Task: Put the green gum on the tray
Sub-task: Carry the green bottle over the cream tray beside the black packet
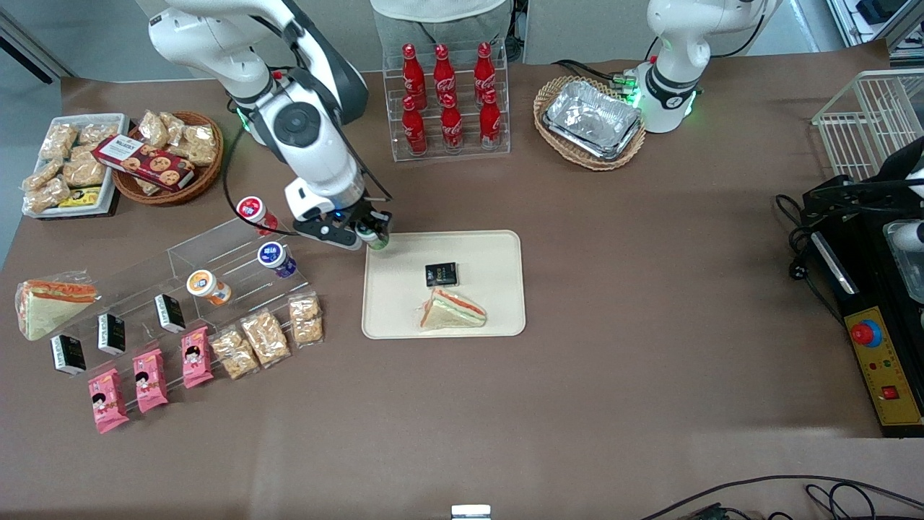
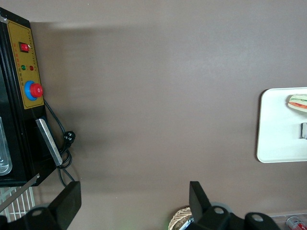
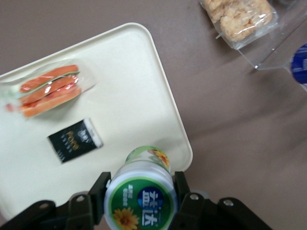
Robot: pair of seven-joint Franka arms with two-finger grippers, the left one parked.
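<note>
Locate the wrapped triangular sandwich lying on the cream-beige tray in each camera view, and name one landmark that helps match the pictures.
Front view: the wrapped triangular sandwich lies on the cream-beige plastic tray, nearer the camera than the small black packet.
Left wrist view: only one end of the sandwich shows, at the frame's edge.
Right wrist view: the sandwich lies beside the packet.
Shared landmark: the tray. The end effector grips the green gum bottle over its corner.

Evenly and brightly lit from overhead, with no harsh glare. Soft, short shadows under the white robot arm (image 1: 303,137) and along the brown tablecloth (image 1: 613,397), plus a darker band across the cloth in the left wrist view. Small highlights on the crinkled silver foil trays (image 1: 593,119). Sharp in the front view. Soft and out of focus on the green-bodied, white-lidded gum bottle (image 3: 140,191) between the black two-finger gripper (image 3: 140,201).
</note>
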